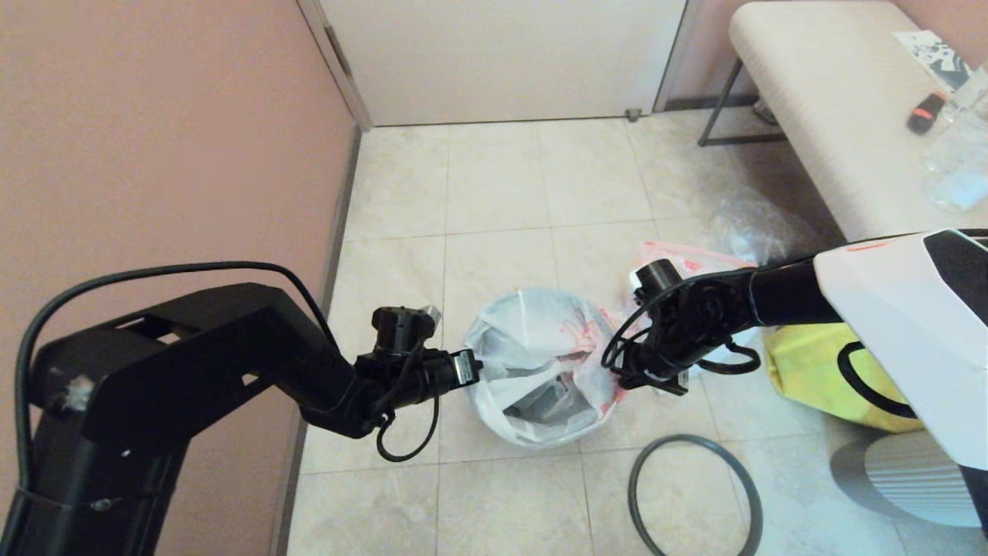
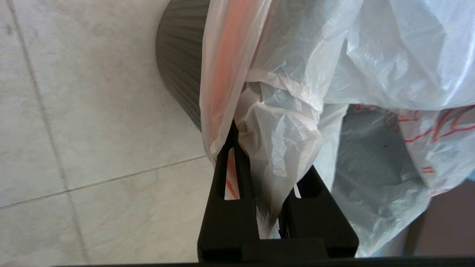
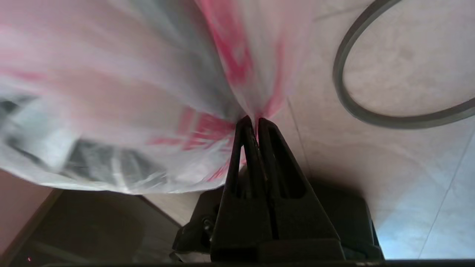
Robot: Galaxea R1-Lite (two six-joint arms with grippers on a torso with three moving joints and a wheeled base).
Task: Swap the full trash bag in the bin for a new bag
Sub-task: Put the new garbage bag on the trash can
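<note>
The new bag (image 1: pixel 540 347), thin white plastic with red print, is spread open over the bin (image 2: pixel 182 63), whose dark wall shows under the plastic. My left gripper (image 1: pixel 472 367) (image 2: pixel 271 155) is shut on a bunched fold of the bag's rim on its left side. On the opposite side, my right gripper (image 1: pixel 617 374) (image 3: pixel 255 120) is shut on the rim, pinching the plastic at its fingertips. The bin's dark-grey hoop (image 1: pixel 695 494) (image 3: pixel 371 111) lies flat on the floor in front of the bin. The full trash bag (image 1: pixel 695 259) sits on the floor behind my right arm, partly hidden.
A yellow tote bag (image 1: pixel 818 371) lies right of the bin, with a grey ribbed cylinder (image 1: pixel 903 479) in front of it. Crumpled clear plastic (image 1: pixel 752 224) lies near a padded bench (image 1: pixel 834 116). A pink wall (image 1: pixel 170 154) runs along the left; a door (image 1: pixel 502 54) is behind.
</note>
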